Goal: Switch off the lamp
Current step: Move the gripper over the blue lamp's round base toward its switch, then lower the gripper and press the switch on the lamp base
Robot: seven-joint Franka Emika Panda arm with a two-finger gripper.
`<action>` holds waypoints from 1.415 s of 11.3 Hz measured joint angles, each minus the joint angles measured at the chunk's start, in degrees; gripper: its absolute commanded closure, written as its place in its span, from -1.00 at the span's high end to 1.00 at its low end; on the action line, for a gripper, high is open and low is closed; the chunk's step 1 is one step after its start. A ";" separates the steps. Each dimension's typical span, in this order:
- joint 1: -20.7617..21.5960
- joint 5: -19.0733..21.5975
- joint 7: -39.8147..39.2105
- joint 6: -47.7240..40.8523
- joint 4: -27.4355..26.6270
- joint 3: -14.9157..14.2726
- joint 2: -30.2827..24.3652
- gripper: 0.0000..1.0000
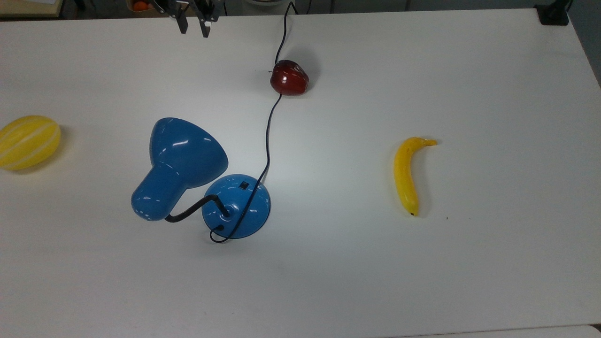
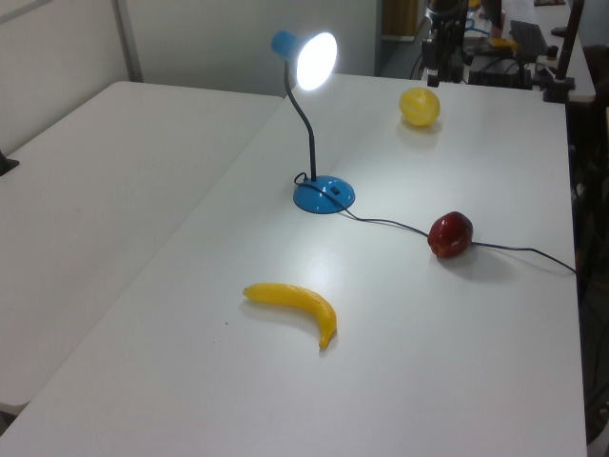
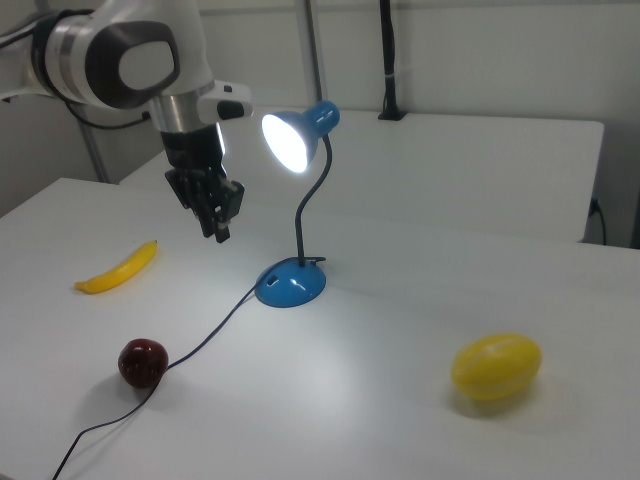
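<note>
The blue lamp stands lit on the white table, its bell shade [image 1: 184, 157] on a bent black neck above the round base [image 1: 237, 209]. A small black switch [image 1: 243, 185] sits on the base's far side in the top view. The bulb glows in the shade [image 3: 288, 140] in the right view, and the base [image 2: 324, 195] also shows in the left view. My gripper [image 1: 193, 27] hangs open and empty at the top view's upper edge, well away from the lamp. In the right view the gripper [image 3: 217, 228] is in the air left of the lamp's neck.
The black cord [image 1: 268, 136] runs from the base past a red apple [image 1: 288, 78] to the table's far edge. A banana [image 1: 406, 173] lies at the top view's right. A yellow melon [image 1: 28, 142] sits at the top view's left edge.
</note>
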 measured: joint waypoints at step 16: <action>2.98 -2.21 17.35 37.77 0.93 3.27 25.83 -1.00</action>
